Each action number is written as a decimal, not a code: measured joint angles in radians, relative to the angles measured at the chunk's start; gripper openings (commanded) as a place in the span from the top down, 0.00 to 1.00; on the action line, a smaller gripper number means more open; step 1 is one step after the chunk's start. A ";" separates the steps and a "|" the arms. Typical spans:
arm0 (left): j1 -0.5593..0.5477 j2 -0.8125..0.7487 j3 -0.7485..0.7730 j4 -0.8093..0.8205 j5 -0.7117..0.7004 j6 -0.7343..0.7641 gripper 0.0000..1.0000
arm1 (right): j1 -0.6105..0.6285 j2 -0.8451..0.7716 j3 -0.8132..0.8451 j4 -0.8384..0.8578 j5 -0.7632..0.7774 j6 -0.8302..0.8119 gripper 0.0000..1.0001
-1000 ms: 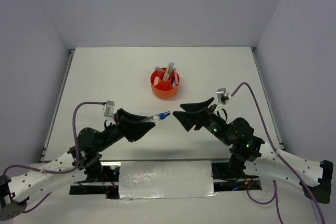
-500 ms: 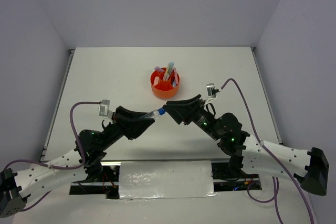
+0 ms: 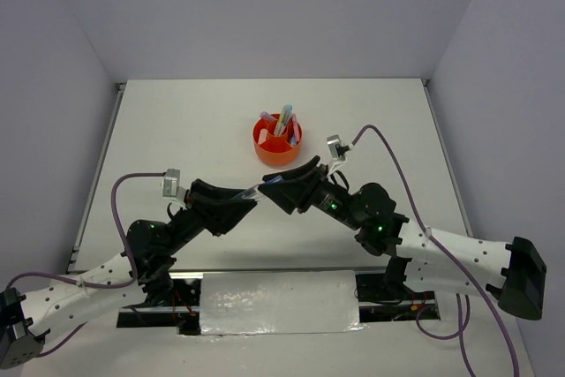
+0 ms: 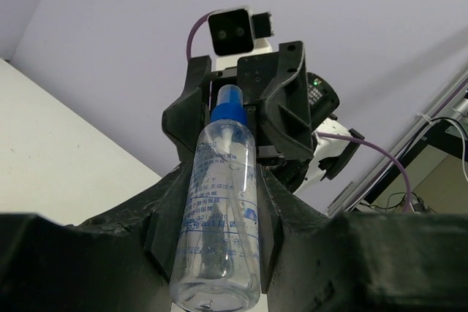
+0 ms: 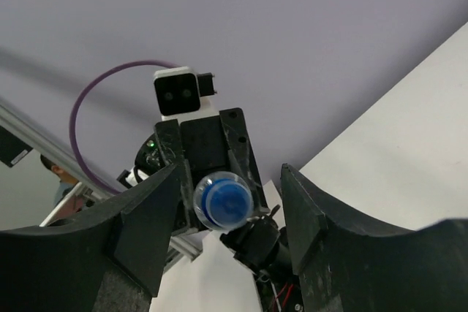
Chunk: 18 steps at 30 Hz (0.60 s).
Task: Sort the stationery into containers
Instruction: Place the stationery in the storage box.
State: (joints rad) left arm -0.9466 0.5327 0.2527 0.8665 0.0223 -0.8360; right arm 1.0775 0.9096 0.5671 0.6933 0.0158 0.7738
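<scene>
My left gripper (image 3: 248, 197) is shut on a clear tube with blue print and a blue cap (image 3: 258, 190), held above the table with the cap pointing right. In the left wrist view the tube (image 4: 221, 202) sits between my fingers (image 4: 164, 213). My right gripper (image 3: 275, 188) is open, its jaws standing on either side of the cap end without closing on it. In the right wrist view the blue cap (image 5: 224, 201) faces the camera between the open fingers (image 5: 150, 210). The orange organizer (image 3: 267, 151) stands behind, holding several pens and highlighters (image 3: 283, 122).
The white table (image 3: 177, 130) has walls at the back and on both sides. A purple cable (image 3: 388, 143) loops over the right arm and another (image 3: 132, 184) over the left. No loose stationery shows on the table.
My right arm has swung left toward the tube, and its open jaws now flank the blue cap. My left gripper has stayed nearly in place, still holding the tube.
</scene>
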 measured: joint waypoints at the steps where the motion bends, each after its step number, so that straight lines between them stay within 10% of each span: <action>1: 0.000 0.000 0.000 -0.003 0.000 0.000 1.00 | 0.000 0.006 0.010 -0.003 -0.009 -0.004 0.37; 8: 0.000 -0.015 0.000 -0.005 0.000 0.003 1.00 | 0.000 0.046 0.073 -0.019 -0.068 -0.024 0.63; 13: -0.001 -0.022 -0.002 -0.008 -0.025 0.007 1.00 | 0.000 0.073 0.074 -0.012 -0.105 0.000 0.36; 18: 0.000 -0.022 -0.002 -0.008 -0.050 0.024 1.00 | 0.000 0.109 0.074 -0.013 -0.119 0.025 0.52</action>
State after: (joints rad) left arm -0.9470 0.5106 0.2504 0.8585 -0.0273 -0.8120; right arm 1.0775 1.0183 0.6415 0.6804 -0.1028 0.7986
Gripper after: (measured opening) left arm 0.478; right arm 0.575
